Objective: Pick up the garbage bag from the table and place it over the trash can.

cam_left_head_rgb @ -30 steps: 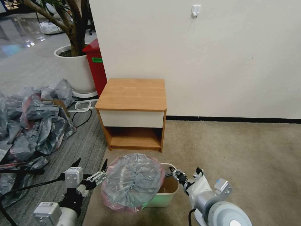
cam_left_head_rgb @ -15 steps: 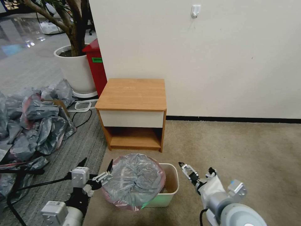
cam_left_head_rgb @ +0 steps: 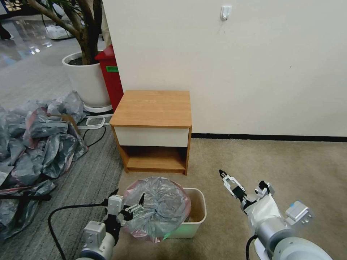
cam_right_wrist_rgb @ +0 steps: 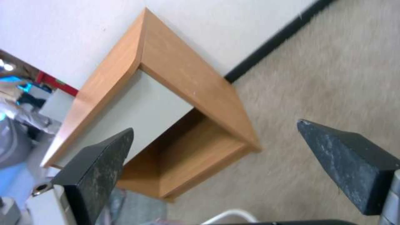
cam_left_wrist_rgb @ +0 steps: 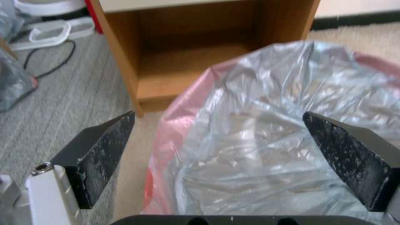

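Head view: the garbage bag (cam_left_head_rgb: 156,207) covers the left part of the trash can (cam_left_head_rgb: 197,216). Left gripper (cam_left_head_rgb: 128,202) is open at the bag's edge. Right gripper (cam_left_head_rgb: 222,176) is open above the carpet.

The bag (cam_left_head_rgb: 156,209) hides the bin's (cam_left_head_rgb: 197,216) left half. What lies inside the bin is too dim to tell. The bag heap (cam_left_head_rgb: 32,144) runs off the left edge, and the plant (cam_left_head_rgb: 77,21) off the top.
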Controlling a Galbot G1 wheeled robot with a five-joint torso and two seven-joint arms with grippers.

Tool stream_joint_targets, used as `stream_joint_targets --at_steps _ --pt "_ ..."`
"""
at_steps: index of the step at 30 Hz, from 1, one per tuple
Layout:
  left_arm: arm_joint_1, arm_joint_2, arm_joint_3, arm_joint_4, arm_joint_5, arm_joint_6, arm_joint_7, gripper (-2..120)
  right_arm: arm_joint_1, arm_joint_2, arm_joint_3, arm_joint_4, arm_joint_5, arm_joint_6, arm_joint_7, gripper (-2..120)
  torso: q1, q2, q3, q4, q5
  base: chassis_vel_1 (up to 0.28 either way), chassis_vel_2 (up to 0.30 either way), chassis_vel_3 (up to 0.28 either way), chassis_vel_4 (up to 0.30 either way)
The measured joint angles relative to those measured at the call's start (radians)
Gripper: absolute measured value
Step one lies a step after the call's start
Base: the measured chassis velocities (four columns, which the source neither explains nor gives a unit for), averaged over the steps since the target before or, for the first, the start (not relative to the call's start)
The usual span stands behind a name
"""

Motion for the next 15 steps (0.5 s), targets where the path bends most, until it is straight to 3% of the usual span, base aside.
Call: stream_joint_targets --at_steps 5,12,15 --pt "-0.032 0.026 0.028 0.004 -0.041 0.059 -0.047 99 -0.002 0.015 -0.003 -0.013 -0.041 0.0 -0.013 100 0.0 0.0 0.0 0.0 0.0 0.0 0.0 0.0 0.0" --pt "-0.077 0.073 0.047 0.013 -0.094 0.111 -0.077 74 -0.014 0.044 -0.004 -0.029 -0.056 0.002 -0.012 100 0.0 0.0 0.0 0.0 0.0 0.0 0.0 0.0 0.0" --pt "-0.098 0.084 0.06 0.028 -0.107 0.123 -0.086 71 -0.016 0.051 -0.004 -0.032 -0.061 0.003 -0.012 100 0.0 0.0 0.0 0.0001 0.0 0.0 0.0 0.0 0.0"
